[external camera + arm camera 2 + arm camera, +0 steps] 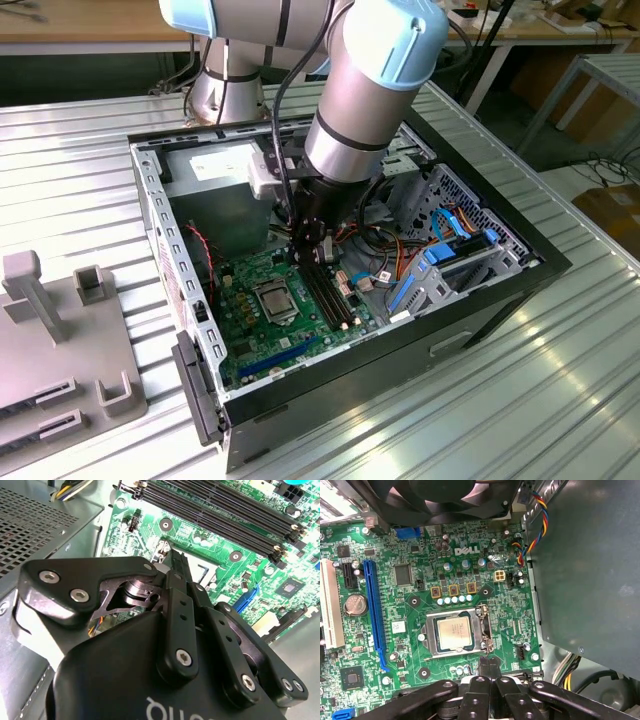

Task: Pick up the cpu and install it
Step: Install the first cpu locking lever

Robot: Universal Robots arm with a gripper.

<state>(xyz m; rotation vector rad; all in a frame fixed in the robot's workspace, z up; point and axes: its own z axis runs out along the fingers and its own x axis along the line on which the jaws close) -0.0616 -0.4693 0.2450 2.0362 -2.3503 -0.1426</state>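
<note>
Chip seated in its socket, gripper just beside it.

My gripper [488,666] hangs with fingers pressed together, holding nothing; the cpu [454,632] lies inside the socket frame [482,630] mid-board. I judge slow, vertical motion safest here. The first wrist view reveals the chip; the second wrist view hides it behind the fingers [176,575].

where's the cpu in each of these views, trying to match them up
Exterior view: the cpu lies flat in the metal-framed socket on the green board, toward the exterior view's left of the gripper.
First wrist view: the cpu sits in the socket just beyond the closed fingertips.
Second wrist view: I cannot make it out; the gripper covers that area.
Shared landmark: the long black memory slots.
</note>
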